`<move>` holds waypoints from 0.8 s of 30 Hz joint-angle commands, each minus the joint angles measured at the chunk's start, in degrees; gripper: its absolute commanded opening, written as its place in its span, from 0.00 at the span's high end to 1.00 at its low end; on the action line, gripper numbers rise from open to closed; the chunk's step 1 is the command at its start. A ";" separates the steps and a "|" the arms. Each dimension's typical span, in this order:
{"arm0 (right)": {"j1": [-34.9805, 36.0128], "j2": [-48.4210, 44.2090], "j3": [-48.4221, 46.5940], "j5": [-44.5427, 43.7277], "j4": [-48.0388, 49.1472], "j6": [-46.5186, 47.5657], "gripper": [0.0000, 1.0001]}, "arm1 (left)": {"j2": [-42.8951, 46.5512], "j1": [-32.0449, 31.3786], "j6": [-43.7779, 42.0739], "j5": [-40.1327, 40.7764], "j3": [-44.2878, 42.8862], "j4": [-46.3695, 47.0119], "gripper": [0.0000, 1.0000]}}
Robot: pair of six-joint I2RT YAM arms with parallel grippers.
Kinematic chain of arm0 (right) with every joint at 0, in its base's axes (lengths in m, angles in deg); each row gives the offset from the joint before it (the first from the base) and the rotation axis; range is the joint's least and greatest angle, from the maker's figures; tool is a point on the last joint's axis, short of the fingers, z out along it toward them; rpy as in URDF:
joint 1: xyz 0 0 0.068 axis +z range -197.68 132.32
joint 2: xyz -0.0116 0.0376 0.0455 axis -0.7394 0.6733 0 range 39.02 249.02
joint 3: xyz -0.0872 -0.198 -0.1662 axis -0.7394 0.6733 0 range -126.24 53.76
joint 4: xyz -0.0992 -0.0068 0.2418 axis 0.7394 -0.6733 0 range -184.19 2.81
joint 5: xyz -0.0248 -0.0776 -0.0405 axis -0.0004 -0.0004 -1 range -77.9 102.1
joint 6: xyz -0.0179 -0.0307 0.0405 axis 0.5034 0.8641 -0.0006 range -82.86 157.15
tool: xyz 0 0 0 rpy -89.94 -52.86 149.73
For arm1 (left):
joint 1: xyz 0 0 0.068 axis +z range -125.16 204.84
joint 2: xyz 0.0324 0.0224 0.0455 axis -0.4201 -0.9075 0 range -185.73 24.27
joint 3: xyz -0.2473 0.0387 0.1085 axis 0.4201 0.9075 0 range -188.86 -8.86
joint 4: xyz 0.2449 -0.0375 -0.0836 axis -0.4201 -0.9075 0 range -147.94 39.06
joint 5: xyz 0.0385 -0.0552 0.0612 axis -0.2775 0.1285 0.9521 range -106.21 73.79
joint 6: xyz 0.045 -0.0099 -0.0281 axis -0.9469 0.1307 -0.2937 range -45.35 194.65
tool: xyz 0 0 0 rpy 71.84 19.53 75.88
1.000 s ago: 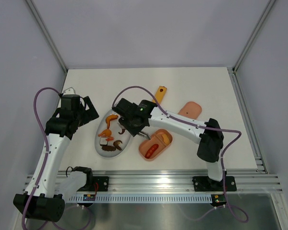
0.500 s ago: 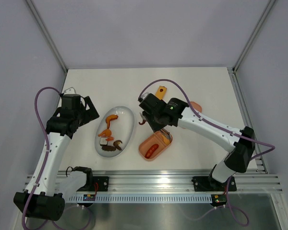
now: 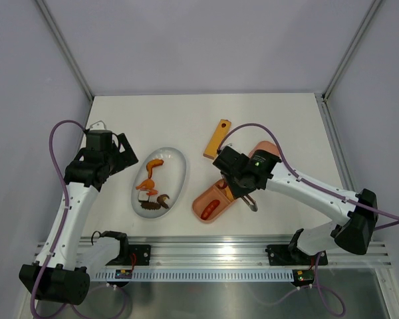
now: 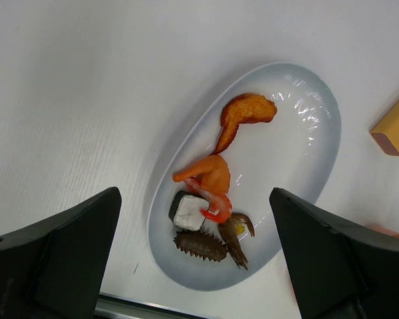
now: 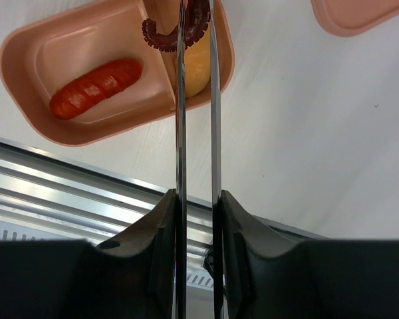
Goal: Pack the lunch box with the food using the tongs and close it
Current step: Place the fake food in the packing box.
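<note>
From above, the lunch box (image 3: 198, 207) sits open on the white table (image 3: 286, 116), close to the near edge. Its left compartment holds a red sausage (image 3: 210, 209). The right gripper (image 3: 238, 188) hangs over its right compartment, clenched on the tongs (image 3: 253, 204). The pink lid (image 3: 269, 147) lies apart behind it, partly under the right arm. To the left, the white oval plate (image 3: 179, 159) carries the rest of the food. The left gripper (image 3: 123, 154) hangs just beside the plate's far left rim. A yellow-orange bar (image 3: 217, 138) lies behind the plate and the box. Pale walls, slanting metal posts and a metal rail (image 3: 219, 252) along the near edge enclose the table.

The left wrist view looks down on the plate. It holds an orange-brown piece (image 4: 246, 109), an orange shrimp (image 4: 206, 176), a dark-and-white cube (image 4: 188, 211), a ridged brown piece (image 4: 199, 244) and a brown curl (image 4: 234, 232). The left fingers (image 4: 60, 266) stand spread wide, with nothing between them.

In the right wrist view, the two fingers (image 5: 163, 219) squeeze the tongs' narrow arms nearly parallel. Their tips pinch a dark red curl (image 5: 169, 33) over the divider and right compartment, where a yellow-orange piece (image 5: 199, 70) lies.
</note>
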 commanded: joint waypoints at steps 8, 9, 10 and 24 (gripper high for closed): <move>-0.40 -1.91 3.92 -1.76 -0.27 -3.72 0.72 | 0.02 0.26 0.60 -1.43 -1.16 2.38 0.01; -0.40 -1.91 4.09 -1.68 -0.09 -3.81 0.71 | 0.02 0.35 0.52 -1.51 -1.07 2.30 0.01; -0.40 -1.74 4.27 -1.59 -0.01 -3.72 0.71 | 0.02 0.35 0.52 -1.43 -1.07 2.21 0.01; -0.40 -1.03 3.22 -1.94 -1.32 -3.46 0.48 | 0.11 0.35 0.52 -1.60 -0.64 2.56 0.01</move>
